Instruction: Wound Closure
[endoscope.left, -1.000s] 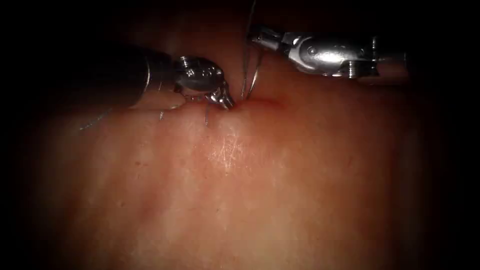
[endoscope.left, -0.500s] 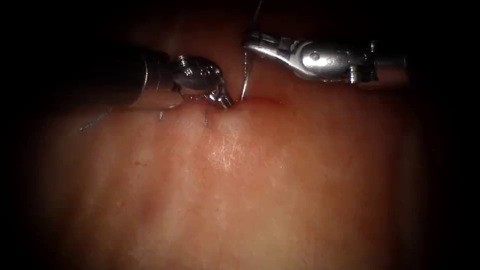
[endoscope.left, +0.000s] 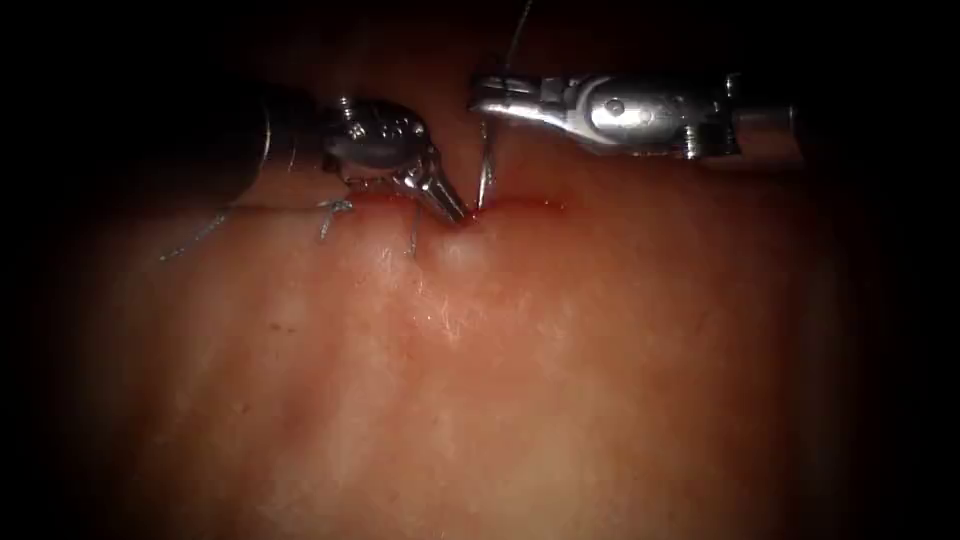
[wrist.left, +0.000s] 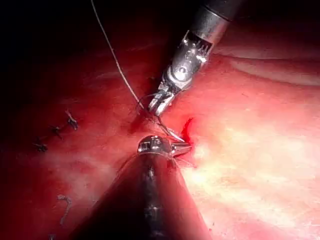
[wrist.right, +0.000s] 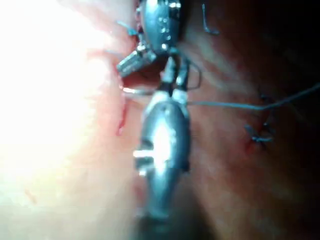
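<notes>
Where red fluid (endoscope.left: 530, 206) pools — glistening tissue (endoscope.left: 480, 380)

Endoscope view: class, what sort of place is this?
Likely a surgical practice bench: two thin metal tools, the left tool and the right tool, work a curved needle and thread at a cut in tissue.

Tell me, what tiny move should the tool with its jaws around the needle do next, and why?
Probably close the jaws, then lift gently along the curve: the right tool's jaws are open around the needle's upper part, its lower end sits in the tissue at the cut, the left tool's tip beside it.
</notes>
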